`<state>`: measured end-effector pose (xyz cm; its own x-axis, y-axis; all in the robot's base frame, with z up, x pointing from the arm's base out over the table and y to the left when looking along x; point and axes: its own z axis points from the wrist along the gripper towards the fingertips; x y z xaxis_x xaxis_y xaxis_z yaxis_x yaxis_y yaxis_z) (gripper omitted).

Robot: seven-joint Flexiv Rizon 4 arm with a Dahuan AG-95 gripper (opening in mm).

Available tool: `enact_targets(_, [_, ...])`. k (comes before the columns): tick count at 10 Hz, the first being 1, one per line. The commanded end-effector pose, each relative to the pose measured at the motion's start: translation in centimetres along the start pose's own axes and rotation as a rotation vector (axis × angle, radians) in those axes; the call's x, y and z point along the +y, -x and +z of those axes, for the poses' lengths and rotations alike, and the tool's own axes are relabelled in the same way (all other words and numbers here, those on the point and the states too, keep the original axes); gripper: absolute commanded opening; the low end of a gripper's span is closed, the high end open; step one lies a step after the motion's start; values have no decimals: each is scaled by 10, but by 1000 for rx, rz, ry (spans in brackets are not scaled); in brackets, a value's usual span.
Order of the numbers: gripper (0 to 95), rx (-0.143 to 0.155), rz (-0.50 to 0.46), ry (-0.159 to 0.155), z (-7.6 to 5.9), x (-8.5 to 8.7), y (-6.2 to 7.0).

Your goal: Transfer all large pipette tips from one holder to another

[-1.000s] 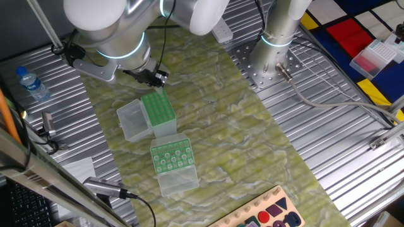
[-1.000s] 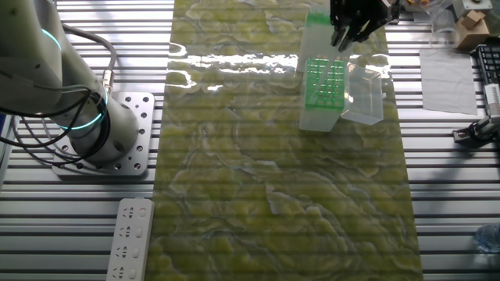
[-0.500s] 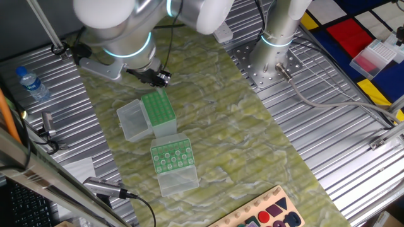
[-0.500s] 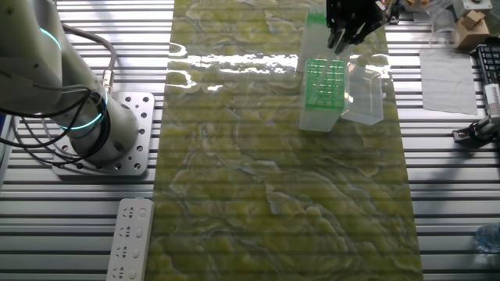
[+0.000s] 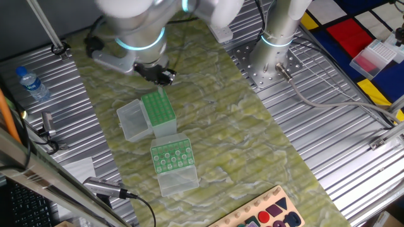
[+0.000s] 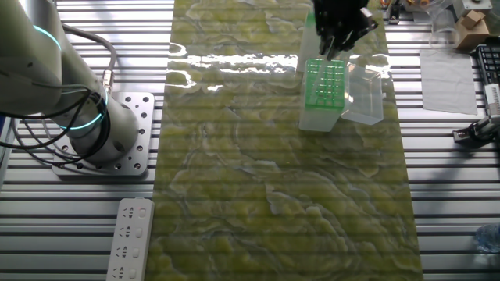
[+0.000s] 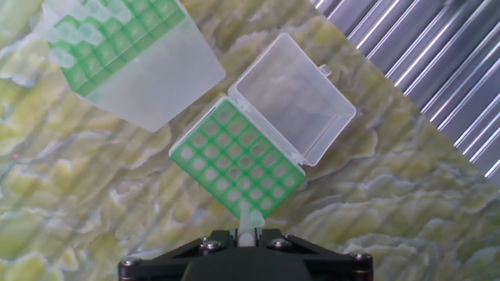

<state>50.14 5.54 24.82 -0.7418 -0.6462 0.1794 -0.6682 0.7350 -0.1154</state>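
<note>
1. Large pipette tips (image 5: 171,157): pale round dots filling much of the green grid of the rack nearer the table's front edge in one fixed view; in the hand view the same rack (image 7: 109,35) lies at upper left. One further tip (image 7: 248,224) stands out from the gripper, pointing down toward the near corner of the other rack.
2. Receiving rack (image 7: 237,165): green grid with all visible cells empty, its clear hinged lid (image 7: 291,97) folded open alongside. The two racks lie just beside each other on the yellow-green mat (image 6: 258,187).
3. Gripper (image 7: 248,234): jaws clamped on the single tip, held above the receiving rack's edge; in the other fixed view it (image 6: 334,33) hangs over the racks' far end.
4. Risks, as judgement: the tip looks slightly off-axis, so a descent may strike a grid wall rather than a cell; an early release could drop it onto the mat; a low pass could nudge the lid.
</note>
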Motion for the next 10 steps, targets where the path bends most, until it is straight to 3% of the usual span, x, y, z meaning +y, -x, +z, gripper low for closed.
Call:
enact_targets(1, [380,-2,-22,-5,3,-1,1])
enact_targets(3, [380,0,22,15,5,0,8])
enact_targets(4, [380,-25,100,57,6,6,26])
enact_targets(5, [380,-34,125,70,6,9,34])
enact_targets(7, [380,-53,207,93,3,21,69])
enact_targets(8, [190,-56,229,102,-1,23,80])
enact_targets(10, [190,-58,287,113,-3,28,105])
